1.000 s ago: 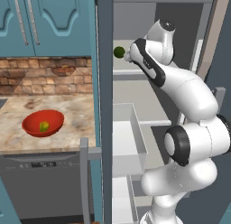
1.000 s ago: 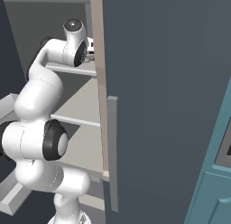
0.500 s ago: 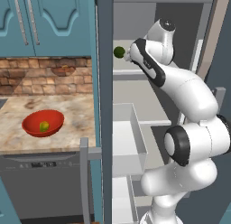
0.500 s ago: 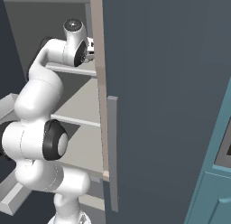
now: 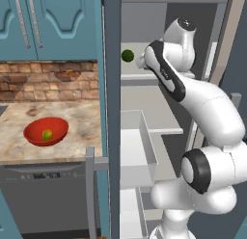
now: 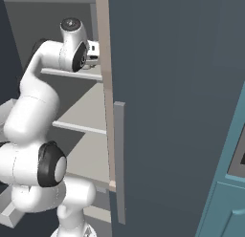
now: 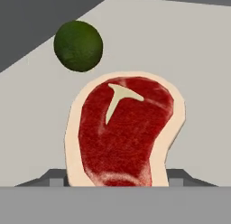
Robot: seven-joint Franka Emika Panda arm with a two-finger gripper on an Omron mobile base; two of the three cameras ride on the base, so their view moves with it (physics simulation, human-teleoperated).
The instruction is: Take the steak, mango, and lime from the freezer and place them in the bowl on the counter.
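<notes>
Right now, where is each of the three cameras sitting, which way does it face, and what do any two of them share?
Left base view: behind the arm's left, facing the counter, the bowl holding the mango, and the open freezer; arm at right.
Right base view: behind its right, facing the freezer door; arm at left.
Hand view: on the hand, facing the steak between the gripper fingers.
Shared: the lime appears in the left and hand views.
</notes>
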